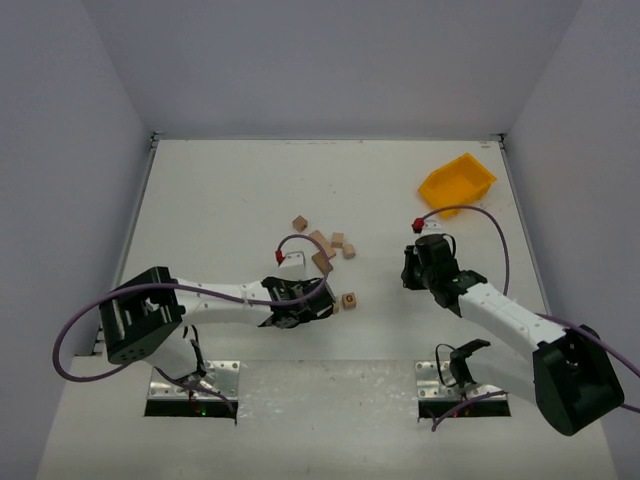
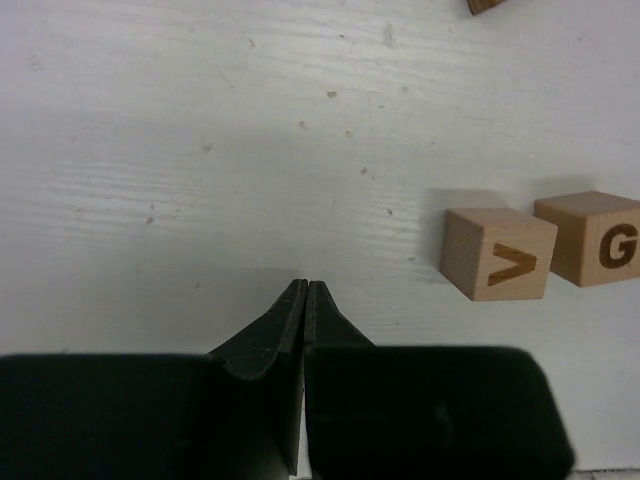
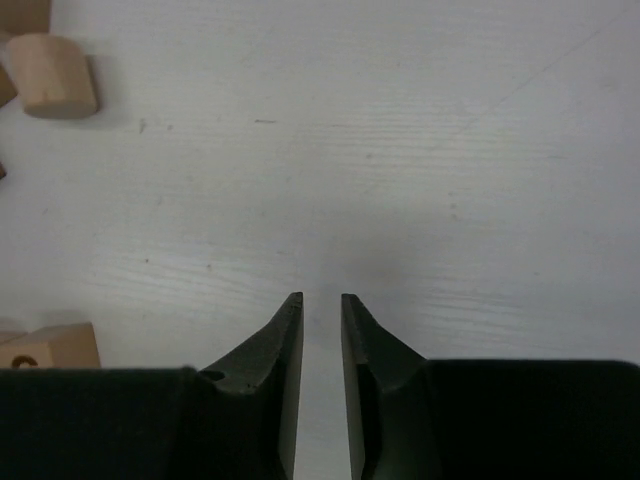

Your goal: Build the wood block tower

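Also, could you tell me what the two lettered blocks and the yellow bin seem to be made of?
The lettered blocks look like unfinished pale wood: faint grain, matte faces, dark-brown letters. The yellow bin is probably plastic, judging by its uniform bright colour.

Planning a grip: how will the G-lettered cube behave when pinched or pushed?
The G cube looks like solid wood, so probably stiff and light. Its flat faces suggest it slides rather than rolls. Pushed sideways, it may nudge the lettered cube beside it.
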